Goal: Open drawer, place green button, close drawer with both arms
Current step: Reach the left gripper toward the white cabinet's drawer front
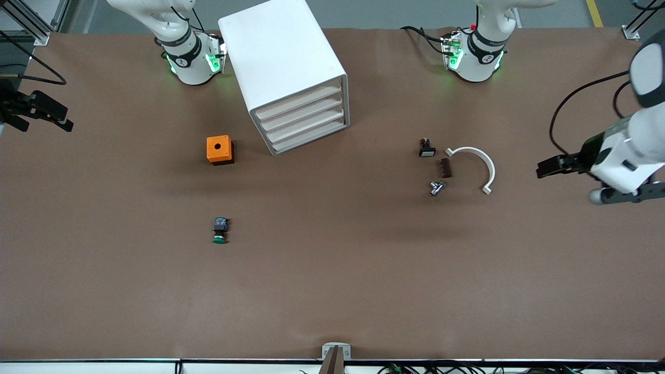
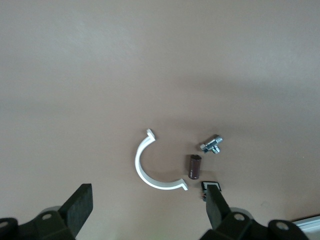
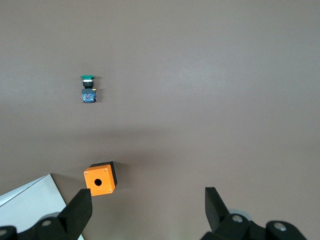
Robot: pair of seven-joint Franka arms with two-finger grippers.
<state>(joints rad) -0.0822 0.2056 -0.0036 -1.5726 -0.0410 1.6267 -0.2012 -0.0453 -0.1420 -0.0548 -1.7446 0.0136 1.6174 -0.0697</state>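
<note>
- Drawer: lowest of four alike fronts on white boxy cabinet, shut flush; cabinet set askew between the two arm bases, smooth matte shell with rounded edges.
- Button lying on its side on the brown table, nearer the front camera than the cabinet, toward the right arm's end; round green cap, black-and-blue body, cap pointing to the camera side.
- Orange box between button and cabinet, apart from both; cube on a black base, round hole in the top face.
- Cluster toward the left arm's end: small black part with white face, ribbed brown block, shiny metal fitting, white half-ring clip curving around their outer side. None touching.
- Nothing lying directly before the drawer fronts.
- Left gripper up over the table at its own end, black fingers spread wide, holding nothing.
- Right gripper likewise aloft at its own end, fingers spread wide, holding nothing.
- Table cover plain, dull, faintly creased.
</note>
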